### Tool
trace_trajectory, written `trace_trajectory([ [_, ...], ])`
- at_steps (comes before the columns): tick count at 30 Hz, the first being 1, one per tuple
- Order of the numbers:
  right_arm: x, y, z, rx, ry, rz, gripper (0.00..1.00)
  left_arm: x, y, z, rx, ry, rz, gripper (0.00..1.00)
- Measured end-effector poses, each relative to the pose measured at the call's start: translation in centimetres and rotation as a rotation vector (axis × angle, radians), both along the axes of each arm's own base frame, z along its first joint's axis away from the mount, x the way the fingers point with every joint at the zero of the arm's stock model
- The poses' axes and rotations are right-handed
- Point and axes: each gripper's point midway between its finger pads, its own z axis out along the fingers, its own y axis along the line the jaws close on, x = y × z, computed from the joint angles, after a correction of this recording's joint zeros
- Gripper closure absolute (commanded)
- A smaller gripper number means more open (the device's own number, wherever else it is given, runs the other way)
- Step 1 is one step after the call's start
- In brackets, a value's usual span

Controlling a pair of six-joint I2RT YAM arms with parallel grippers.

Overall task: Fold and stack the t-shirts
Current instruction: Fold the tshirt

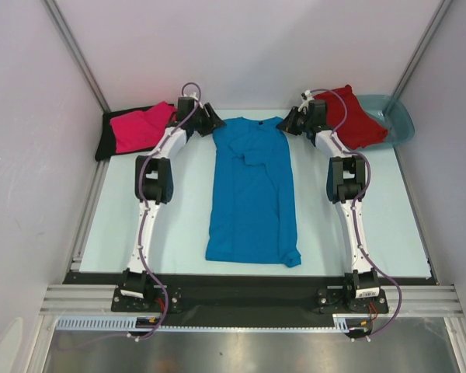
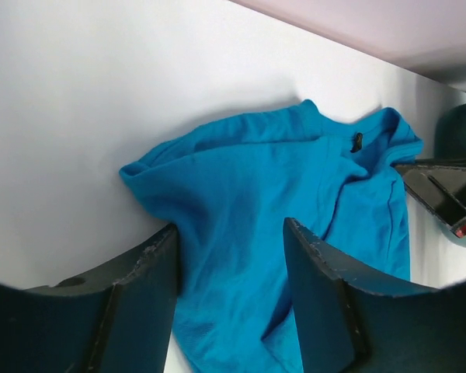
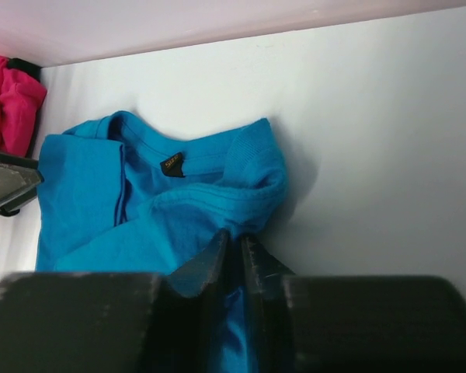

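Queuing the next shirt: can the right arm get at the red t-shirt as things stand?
Probably not yet. The red t-shirt lies uncovered close beside that arm, draped over the teal tub, but the right claw is pinched shut on the blue t-shirt and would have to let go first.

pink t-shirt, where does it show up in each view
Top external: the pink t-shirt is at the far left of the table, lying over the black t-shirt.
Left wrist: not in it.
Right wrist: the pink t-shirt is at the upper left edge.
Shared landmark: the blue t-shirt's collar, seen in all three views.
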Motion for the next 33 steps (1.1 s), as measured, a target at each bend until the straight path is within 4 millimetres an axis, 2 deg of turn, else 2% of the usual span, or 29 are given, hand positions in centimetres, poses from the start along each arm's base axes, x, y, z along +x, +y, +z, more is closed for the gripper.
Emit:
trace_trajectory([
  [2, 0.0, 0.1, 0.4, 0.002, -0.017, 0.012, 0.53, -0.1, -0.2, 0.0, 0.0, 0.002, -0.003, 0.39],
  [3, 0.1, 0.1, 0.8, -0.002, -0.02, 0.008, 0.42, -0.1, -0.3, 0.0, 0.0, 0.002, -0.005, 0.38],
  [4, 0.1, 0.0, 1.0, -0.006, -0.019, 0.003, 0.37, -0.1, -0.3, 0.0, 0.0, 0.002, -0.004, 0.38],
  [6, 0.2, -0.3, 1.5, -0.021, -0.037, -0.002, 0.3, -0.1, -0.3, 0.0, -0.001, 0.002, -0.005, 0.35],
  [9, 0.2, -1.0, 1.8, -0.055, -0.038, -0.029, 0.21, -0.1, -0.4, 0.1, -0.003, 0.0, -0.006, 0.36],
  [14, 0.9, -3.0, 1.7, -0.134, -0.047, -0.093, 0.17, -0.2, -0.3, 0.0, 0.0, 0.004, -0.004, 0.43],
  [17, 0.9, -3.2, 1.9, -0.161, -0.034, -0.105, 0.17, -0.4, -0.3, -0.2, 0.001, 0.019, -0.003, 0.5],
  [29, 1.0, -2.2, 1.9, -0.07, 0.012, -0.103, 0.16, -0.7, -0.5, -0.4, -0.003, 0.037, -0.013, 0.52],
  [33, 0.8, -1.5, 2.0, -0.039, 0.028, -0.093, 0.16, -1.1, -1.1, -0.4, -0.013, 0.044, -0.033, 0.57],
])
